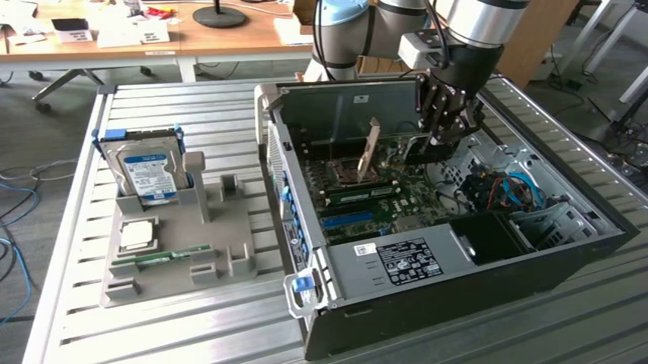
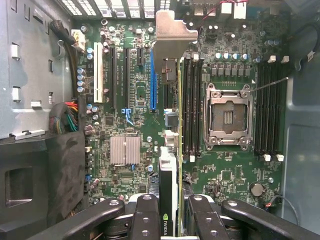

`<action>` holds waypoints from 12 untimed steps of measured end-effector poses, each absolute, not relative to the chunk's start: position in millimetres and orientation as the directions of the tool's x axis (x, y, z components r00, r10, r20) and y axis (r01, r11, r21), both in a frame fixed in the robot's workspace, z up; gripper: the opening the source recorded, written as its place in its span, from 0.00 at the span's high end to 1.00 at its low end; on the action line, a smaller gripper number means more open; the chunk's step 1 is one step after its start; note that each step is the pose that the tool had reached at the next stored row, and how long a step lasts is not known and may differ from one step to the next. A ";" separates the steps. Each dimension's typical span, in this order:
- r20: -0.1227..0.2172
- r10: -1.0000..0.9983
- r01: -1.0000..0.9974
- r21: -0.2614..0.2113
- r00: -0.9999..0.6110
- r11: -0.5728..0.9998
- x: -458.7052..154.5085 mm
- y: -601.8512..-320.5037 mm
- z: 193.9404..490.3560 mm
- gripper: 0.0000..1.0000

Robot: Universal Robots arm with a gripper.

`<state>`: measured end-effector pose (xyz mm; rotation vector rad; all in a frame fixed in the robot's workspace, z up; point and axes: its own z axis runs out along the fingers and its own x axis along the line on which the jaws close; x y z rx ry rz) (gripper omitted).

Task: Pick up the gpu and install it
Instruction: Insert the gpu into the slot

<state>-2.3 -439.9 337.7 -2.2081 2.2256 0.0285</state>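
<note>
The jaws were partly closed and clamped on the gpu (image 2: pixel 169 180), which stood on edge between them inside the open computer case (image 1: pixel 456 280). The card reached straight ahead of the jaws, ending at its silver bracket (image 2: pixel 172 30) at the far end. Beneath the jaws lay the green motherboard (image 2: pixel 125 105). A long blue slot (image 2: pixel 151 85) ran just to one side of the held card, and the black memory slots (image 2: pixel 192 105) and the bare processor socket (image 2: pixel 229 116) lay to the other. Whether the card's lower edge touched the board could not be told. Well away from the jaws, outside the case on the table (image 1: pixel 182 106), a grey holder (image 1: pixel 193 243) carried a hard drive (image 1: pixel 147 171).
</note>
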 end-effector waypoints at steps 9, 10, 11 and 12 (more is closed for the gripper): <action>-0.017 -1.000 -1.000 0.008 -0.008 0.008 -2.3 -439.9 336.6 0.73; -0.017 -1.000 -1.000 0.008 -0.008 0.008 -2.3 -439.9 336.6 0.73; -0.017 -1.000 -1.000 0.008 -0.008 0.008 -2.3 -439.9 336.5 0.73; -0.017 -1.000 -1.000 0.008 -0.008 0.008 -2.3 -439.9 336.5 0.73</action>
